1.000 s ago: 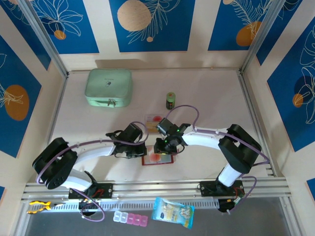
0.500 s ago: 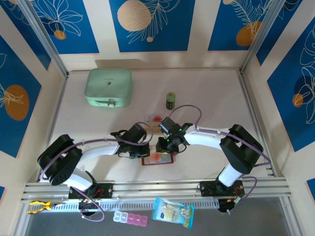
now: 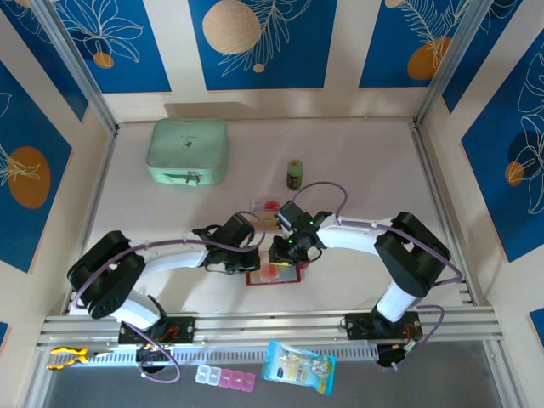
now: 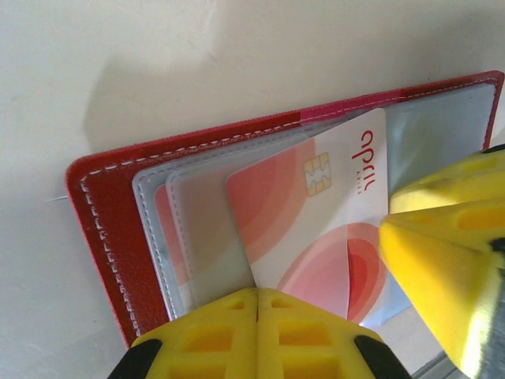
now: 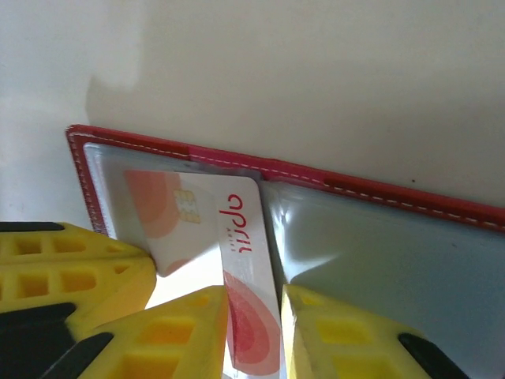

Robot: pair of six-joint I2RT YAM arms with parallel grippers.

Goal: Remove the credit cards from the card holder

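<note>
The dark-red card holder (image 3: pixel 274 274) lies open on the table, its clear sleeves up (image 4: pixel 102 213) (image 5: pixel 355 189). A white credit card (image 4: pixel 316 221) with red markings and a chip sticks partway out of a sleeve. My right gripper (image 5: pixel 254 316) is partly open over that card (image 5: pixel 237 229), which runs tilted between its yellow fingers (image 4: pixel 442 237). My left gripper (image 4: pixel 258 296) is shut, its tips meeting at the card's corner and the sleeve edge. Whether it pinches anything I cannot tell. Both grippers meet over the holder, left (image 3: pixel 247 257) and right (image 3: pixel 286 254).
Another card (image 3: pixel 265 206) lies on the table just behind the grippers. A small green can (image 3: pixel 294 173) stands farther back, with a mint-green zip case (image 3: pixel 188 151) at the back left. A snack bag (image 3: pixel 297 367) and pill box (image 3: pixel 225 378) sit below the rail.
My left arm has stretched right toward the holder and its jaws have closed fully. The right gripper has barely moved, still over the card.
</note>
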